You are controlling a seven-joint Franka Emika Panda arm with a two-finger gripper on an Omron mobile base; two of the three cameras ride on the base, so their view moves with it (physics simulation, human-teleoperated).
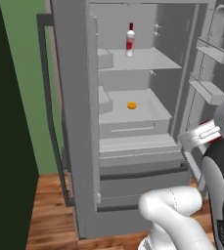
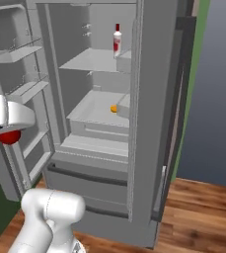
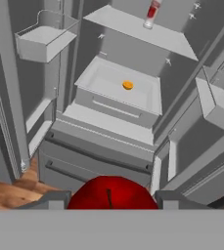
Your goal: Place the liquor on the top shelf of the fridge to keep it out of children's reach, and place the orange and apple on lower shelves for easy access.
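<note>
The grey fridge stands open. The liquor stands upright on the top shelf, near its back. The orange lies on a lower shelf, in the middle of it. In front of the fridge, my gripper is shut on the red apple. A grey finger presses each side of the fruit. The apple hangs clear of the shelves.
Open door racks hang on the door beside my hand. A small bin juts from the other door. Closed drawers fill the fridge's bottom. Wooden floor lies below, and a dark wall stands at the far side.
</note>
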